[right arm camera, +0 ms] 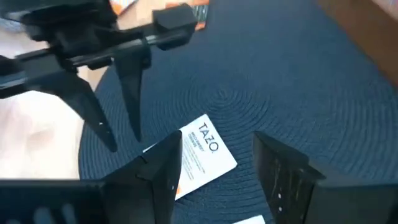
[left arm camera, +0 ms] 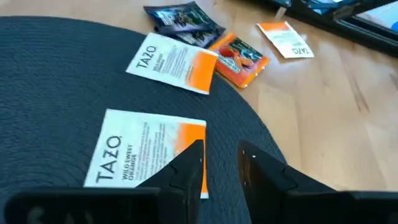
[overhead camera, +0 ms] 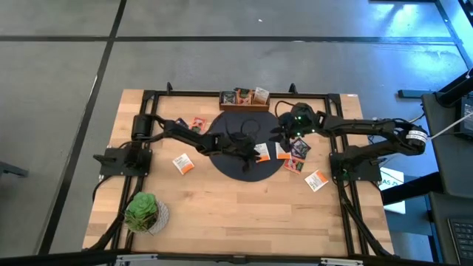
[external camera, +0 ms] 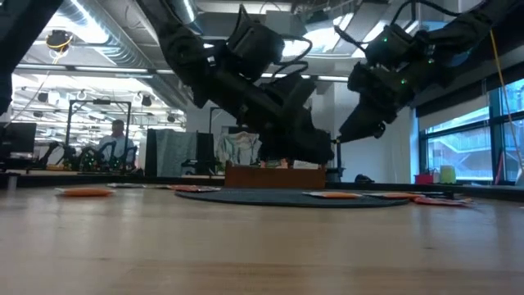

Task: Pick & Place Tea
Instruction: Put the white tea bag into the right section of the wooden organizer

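High view: left gripper (overhead camera: pixel 250 150) over the black round mat (overhead camera: pixel 222 166), fingers parted, nothing held. A white-and-orange tea packet (left arm camera: pixel 146 154) lies on the mat just under its tips. Right gripper (overhead camera: pixel 284 137) hovers near the mat's far side, jaws apart, empty. A few packets stand in the wooden tray (overhead camera: pixel 244 98) beyond both grippers. Most tea lies loose on mat and table; task looks early-to-middle.
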